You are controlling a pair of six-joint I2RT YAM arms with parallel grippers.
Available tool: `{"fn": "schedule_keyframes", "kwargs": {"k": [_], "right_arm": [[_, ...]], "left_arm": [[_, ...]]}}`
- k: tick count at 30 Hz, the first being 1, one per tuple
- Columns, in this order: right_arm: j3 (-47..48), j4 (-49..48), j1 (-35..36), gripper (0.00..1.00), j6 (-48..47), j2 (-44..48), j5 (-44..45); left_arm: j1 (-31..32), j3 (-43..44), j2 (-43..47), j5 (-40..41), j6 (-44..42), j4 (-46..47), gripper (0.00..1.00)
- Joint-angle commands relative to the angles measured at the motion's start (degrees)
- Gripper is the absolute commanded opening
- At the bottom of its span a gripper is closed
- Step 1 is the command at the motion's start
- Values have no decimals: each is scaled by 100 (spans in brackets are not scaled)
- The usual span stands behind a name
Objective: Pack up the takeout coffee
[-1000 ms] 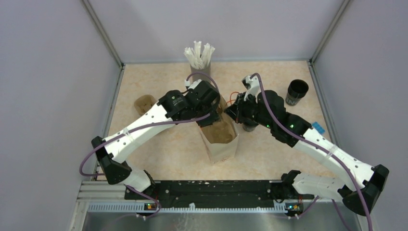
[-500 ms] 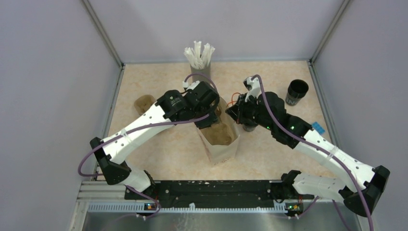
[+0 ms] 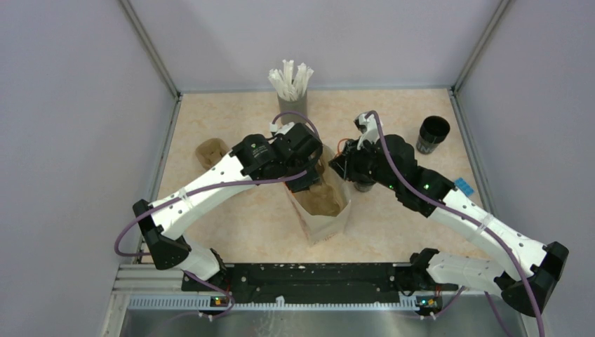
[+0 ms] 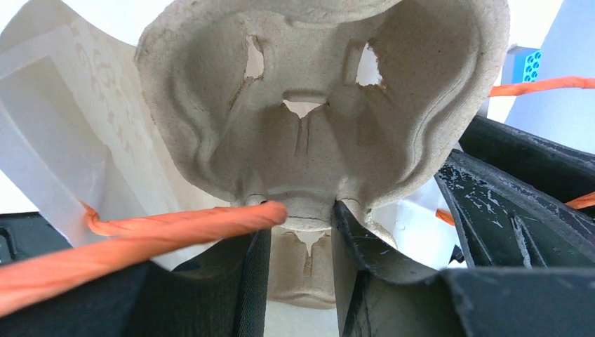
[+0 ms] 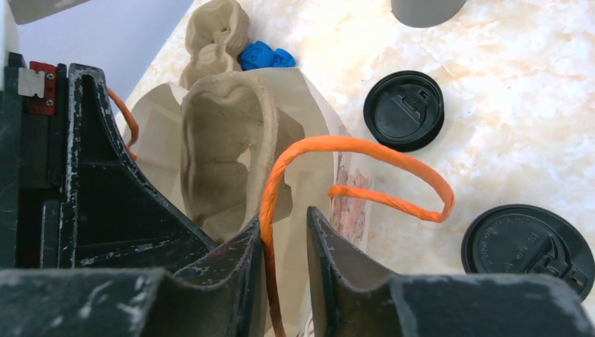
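**Beige tabletop, bag at the centre, coffee apart at the far right**

Grey walls close in the marbled table [image 3: 245, 210], and the white paper bag [image 3: 326, 226] stands open between my two wrists. My left gripper [image 4: 300, 214] is clenched on the narrow middle of a pulp cup carrier [image 4: 309, 70], which stands on end inside the bag's mouth. My right gripper [image 5: 283, 219] sits at the bag's rim with its jaws slightly apart. One orange handle [image 5: 365, 147] runs up through the gap, lying against one finger and not pinched.

The takeout coffee [image 3: 433, 132] stands upright and uncovered near the right wall, well apart from the bag and from both my grippers. It is where it was a second ago. Since then my left wrist has edged a little further over the bag's mouth, and the bag's near end has slid slightly toward my bases. My right arm has barely shifted.

Two black lids [image 5: 403, 111] lie flat on the table beside the bag.
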State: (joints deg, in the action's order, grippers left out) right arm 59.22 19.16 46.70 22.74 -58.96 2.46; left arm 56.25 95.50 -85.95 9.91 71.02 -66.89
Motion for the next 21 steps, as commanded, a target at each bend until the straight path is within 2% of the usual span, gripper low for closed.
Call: {"fn": "schedule_keyframes", "kwargs": {"k": [1,8,15,21], "right_arm": [[233,-3,25,25,-91,86,181],[243,-50,30,1,-69,120,183],[350,199,24,0,3,152,705],[407,100,24,0,85,44,756]], "left_arm": [[53,34,23,-133,-72,-142,20],[52,135,-11,-144,-58,-135,19],[35,757,59,-201,-202,-538,19],[26,582,-1,-936,-245,-52,19]]}}
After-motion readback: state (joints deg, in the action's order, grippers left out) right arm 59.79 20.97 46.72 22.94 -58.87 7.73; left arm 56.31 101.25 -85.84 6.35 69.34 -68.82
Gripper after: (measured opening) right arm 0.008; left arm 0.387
